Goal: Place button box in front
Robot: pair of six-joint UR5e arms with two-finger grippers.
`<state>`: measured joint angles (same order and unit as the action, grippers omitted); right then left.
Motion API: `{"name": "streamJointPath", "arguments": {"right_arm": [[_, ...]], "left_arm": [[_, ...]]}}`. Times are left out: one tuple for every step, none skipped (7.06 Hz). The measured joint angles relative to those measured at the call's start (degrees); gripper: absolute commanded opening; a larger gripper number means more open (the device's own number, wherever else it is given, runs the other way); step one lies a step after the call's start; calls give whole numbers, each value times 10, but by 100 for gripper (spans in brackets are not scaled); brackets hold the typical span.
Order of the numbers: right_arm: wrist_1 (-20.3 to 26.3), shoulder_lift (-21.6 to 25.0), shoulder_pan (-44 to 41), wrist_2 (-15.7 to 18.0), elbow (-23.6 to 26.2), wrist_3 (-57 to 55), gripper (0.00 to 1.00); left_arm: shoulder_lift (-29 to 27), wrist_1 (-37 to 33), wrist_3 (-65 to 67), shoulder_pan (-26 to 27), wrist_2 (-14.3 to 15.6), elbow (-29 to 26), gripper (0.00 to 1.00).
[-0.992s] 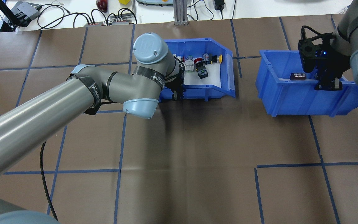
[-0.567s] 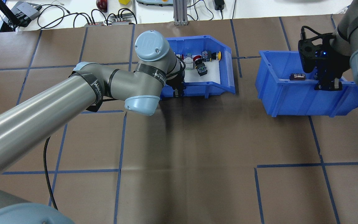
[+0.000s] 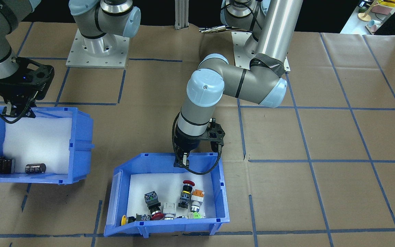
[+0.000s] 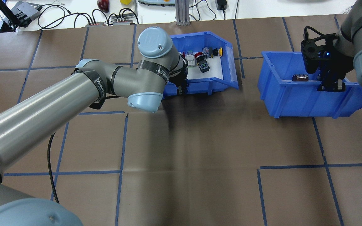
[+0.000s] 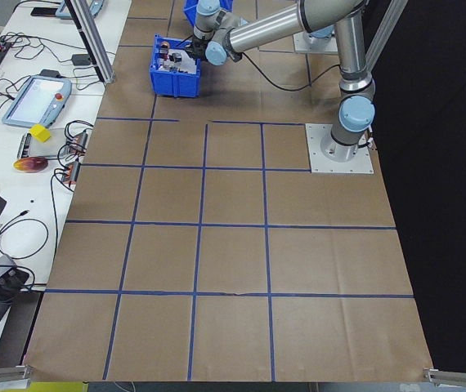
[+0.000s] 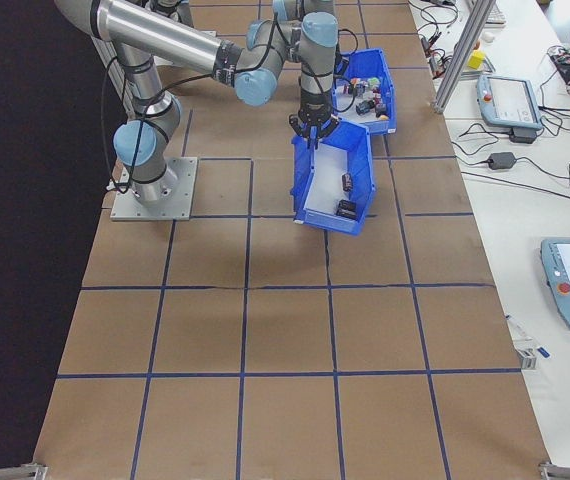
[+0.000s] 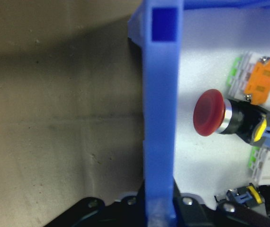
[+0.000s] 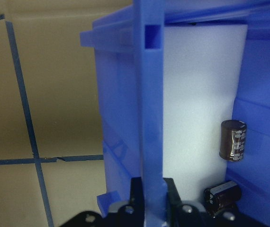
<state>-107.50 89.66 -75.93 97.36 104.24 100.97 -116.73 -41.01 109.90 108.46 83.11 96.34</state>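
The button box (image 4: 206, 86) is a blue bin with a white liner and one slanted side, at the table's far middle. It holds several push buttons (image 3: 188, 192), among them a red mushroom-head one (image 7: 210, 113). My left gripper (image 4: 181, 90) is shut on the box's near wall (image 7: 161, 118), one finger inside and one outside; in the front-facing view that gripper (image 3: 182, 161) grips the box's (image 3: 170, 226) rim. My right gripper (image 4: 330, 86) is shut on the near wall (image 8: 150, 94) of the other blue bin (image 4: 309, 100), which holds dark cylinders (image 8: 233, 140).
Beyond the table's far edge lie cables (image 4: 74, 15), a power strip and an aluminium post (image 4: 181, 12). Blue tape lines divide the brown table (image 4: 200, 157). The two arm bases (image 3: 96, 48) stand at the robot side.
My left arm has carried the button box farther from the robot, toward the table's far edge. The right arm and its bin have stayed put.
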Motion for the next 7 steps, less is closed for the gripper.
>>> {"name": "streamJointPath", "arguments": {"right_arm": [[1,0,0,0,0,-2,3],[4,1,0,0,1,-4,3],[6,3,0,0,7,-5,3],[5,12,0,1,23,-7,3],[2,33,-1,2,46,-9,3],[1,55,-2,3,69,-12,3],[2,75,-4,2,88,-21,3]], "left_arm": [[2,-5,-4,0,13,5,100],[5,-16,-9,0,27,7,100],[14,-40,-13,0,33,4,100],[40,-98,-30,-2,36,2,100],[84,-189,-76,-13,36,-1,100],[134,-280,-151,-34,37,-4,99],[179,-351,-243,-56,37,-7,98]]}}
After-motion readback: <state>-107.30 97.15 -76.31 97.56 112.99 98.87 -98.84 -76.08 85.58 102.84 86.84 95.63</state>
